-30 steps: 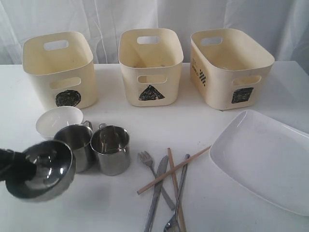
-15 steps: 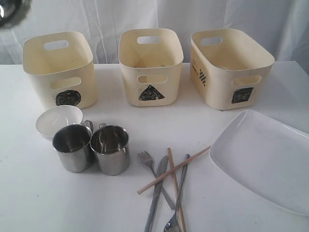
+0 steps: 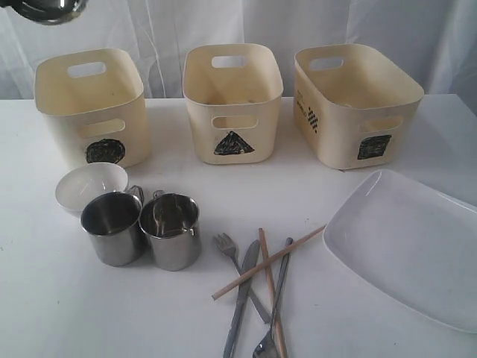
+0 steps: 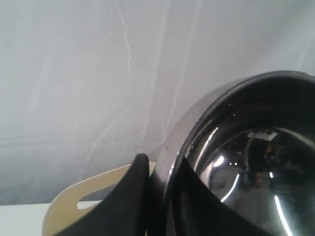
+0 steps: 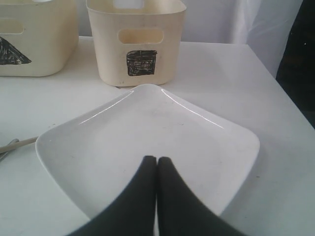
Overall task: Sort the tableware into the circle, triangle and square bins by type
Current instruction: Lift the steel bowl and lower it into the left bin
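The left claw [image 4: 161, 169] and right claw [image 5: 156, 162] are black — smooth, tapering, round-tipped.

Steel bowl [image 3: 46, 9] cropped by the exterior view's top edge. White plate [image 3: 406, 242] runs off the right edge. Knife [image 3: 237, 313], spoon [image 3: 262, 346] and one chopstick [image 3: 262, 240] run off the bottom. In the left wrist view, the bowl hides most of a cream bin [image 4: 59, 209], its mark unseen.

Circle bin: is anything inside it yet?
Nothing shows inside the circle bin: only its bare inner back wall and handle slot are visible. Its floor is hidden behind the front wall, so something low could sit there unseen.
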